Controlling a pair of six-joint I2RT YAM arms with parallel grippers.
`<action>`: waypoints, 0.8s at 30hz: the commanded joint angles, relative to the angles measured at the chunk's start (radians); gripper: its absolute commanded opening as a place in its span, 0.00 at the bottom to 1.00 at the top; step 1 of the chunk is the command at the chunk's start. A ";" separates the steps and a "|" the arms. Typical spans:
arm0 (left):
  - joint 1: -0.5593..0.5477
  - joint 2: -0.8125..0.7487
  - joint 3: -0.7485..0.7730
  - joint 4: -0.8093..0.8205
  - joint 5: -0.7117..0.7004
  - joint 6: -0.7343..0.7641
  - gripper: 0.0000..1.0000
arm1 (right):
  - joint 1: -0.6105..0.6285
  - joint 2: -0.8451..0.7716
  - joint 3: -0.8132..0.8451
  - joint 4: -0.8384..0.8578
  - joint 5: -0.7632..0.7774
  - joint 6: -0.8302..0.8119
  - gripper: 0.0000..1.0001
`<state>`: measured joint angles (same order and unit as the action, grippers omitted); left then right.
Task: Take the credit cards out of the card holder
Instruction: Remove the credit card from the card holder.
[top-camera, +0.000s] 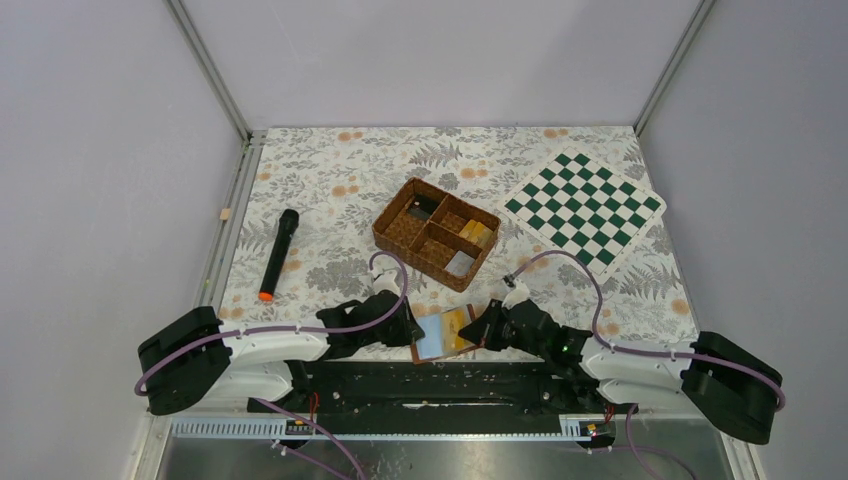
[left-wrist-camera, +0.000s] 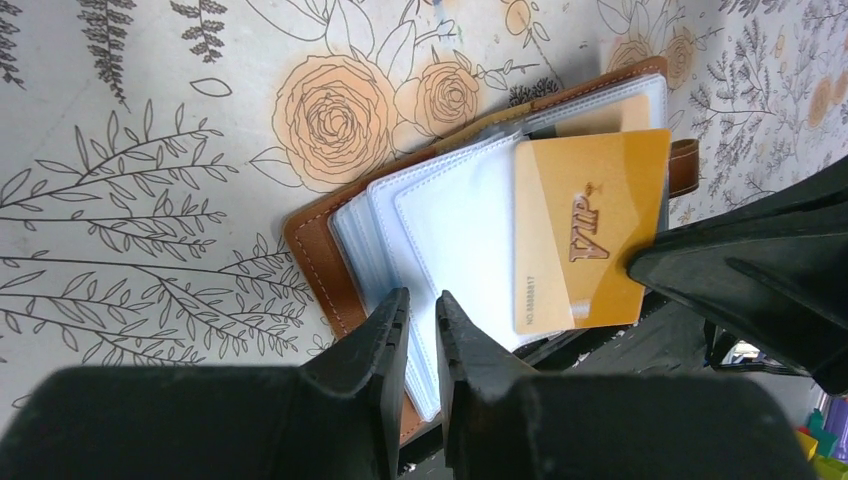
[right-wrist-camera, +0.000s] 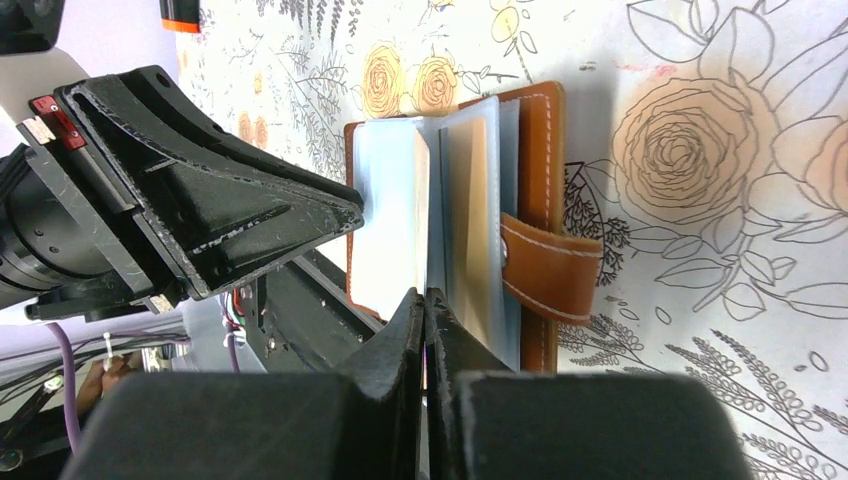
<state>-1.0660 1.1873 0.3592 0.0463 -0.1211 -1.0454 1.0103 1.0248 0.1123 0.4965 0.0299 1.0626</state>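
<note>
The brown card holder (top-camera: 430, 345) lies open at the table's near edge between my two grippers, its clear sleeves fanned out (left-wrist-camera: 455, 225). A gold credit card (left-wrist-camera: 590, 225) marked VIP lies partly out over the sleeves. My right gripper (right-wrist-camera: 425, 298) is shut, its tips pinching that card's edge, and its black finger (left-wrist-camera: 700, 275) meets the card. A second gold card (right-wrist-camera: 470, 200) sits inside a sleeve by the closing tab (right-wrist-camera: 550, 270). My left gripper (left-wrist-camera: 422, 320) is nearly shut on the edge of the sleeves at the holder's left half (left-wrist-camera: 310, 250).
A woven brown basket (top-camera: 398, 238) with three compartments stands behind the holder, with gold cards (top-camera: 476, 232) in one. A green-and-white chessboard (top-camera: 585, 208) lies at the back right. A black microphone with an orange end (top-camera: 279, 254) lies at the left. The black mounting rail (top-camera: 440, 375) runs just under the holder.
</note>
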 joint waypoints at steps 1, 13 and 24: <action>-0.003 -0.002 0.038 -0.093 -0.026 0.026 0.17 | -0.008 -0.075 0.007 -0.119 0.068 -0.040 0.00; -0.004 -0.089 0.139 -0.170 -0.013 0.074 0.28 | -0.009 -0.222 0.028 -0.250 0.097 -0.078 0.00; -0.002 -0.068 0.205 -0.110 0.063 0.143 0.34 | -0.009 -0.282 0.039 -0.282 0.102 -0.083 0.00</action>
<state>-1.0660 1.1118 0.5331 -0.1322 -0.1101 -0.9409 1.0077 0.7570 0.1146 0.2245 0.0971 0.9905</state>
